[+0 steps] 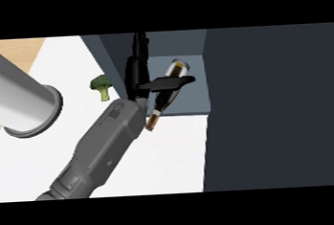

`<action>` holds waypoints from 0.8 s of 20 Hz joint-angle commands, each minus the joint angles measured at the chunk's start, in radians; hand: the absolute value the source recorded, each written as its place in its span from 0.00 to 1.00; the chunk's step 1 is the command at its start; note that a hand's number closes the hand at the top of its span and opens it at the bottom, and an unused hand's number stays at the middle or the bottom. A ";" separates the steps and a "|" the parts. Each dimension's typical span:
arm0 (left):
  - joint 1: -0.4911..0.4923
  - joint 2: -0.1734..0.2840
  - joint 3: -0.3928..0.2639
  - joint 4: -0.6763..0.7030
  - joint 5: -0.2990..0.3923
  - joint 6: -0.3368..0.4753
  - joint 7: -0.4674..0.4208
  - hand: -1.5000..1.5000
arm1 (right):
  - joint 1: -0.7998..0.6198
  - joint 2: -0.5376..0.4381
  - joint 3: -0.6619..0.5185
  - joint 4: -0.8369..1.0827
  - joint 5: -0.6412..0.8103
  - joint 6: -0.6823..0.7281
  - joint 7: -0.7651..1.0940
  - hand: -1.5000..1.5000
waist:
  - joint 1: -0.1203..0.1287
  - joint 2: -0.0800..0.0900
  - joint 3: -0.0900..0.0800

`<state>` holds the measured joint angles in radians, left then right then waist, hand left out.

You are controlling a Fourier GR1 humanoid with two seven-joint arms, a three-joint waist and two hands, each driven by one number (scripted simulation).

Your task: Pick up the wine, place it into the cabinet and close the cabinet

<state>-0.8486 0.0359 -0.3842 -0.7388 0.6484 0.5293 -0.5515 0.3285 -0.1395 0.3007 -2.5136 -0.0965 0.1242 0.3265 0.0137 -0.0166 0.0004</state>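
While the big grey cylinder (17,100) stands at the far left of the white tabletop (172,152), a small broccoli floret (101,86) lies just to its right, untouched and no part of the job. Next along comes the grey forearm, rising from the lower edge toward the cabinet (194,46), and which arm it is I cannot tell from this angle, though I take it for the left. Its black hand (141,75) reaches into the cabinet opening, fingers stretched long and the thumb jutting right across the wine bottle (170,88). The bottle lies tilted, dark body inside the cabinet recess, its golden neck end poking back out over the tabletop edge. Whether the thumb pinches it or merely rests on it is not clear. Further right, the dark cabinet door (276,108) stands open. My read: the pick-up is done, placing is nearly there, release and closing remain.
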 commanded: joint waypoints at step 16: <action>0.620 0.118 -0.260 -0.788 -0.123 0.107 0.076 0.00 | -0.021 -0.025 0.053 -0.238 -0.012 -0.061 0.160 0.00 | -0.011 0.009 -0.001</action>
<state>-0.3349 0.1322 -0.6024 -1.4174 0.5547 0.6227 -0.4623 0.2817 -0.1386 0.3498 -2.5169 -0.0851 0.0788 0.3654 0.0082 -0.0104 -0.0004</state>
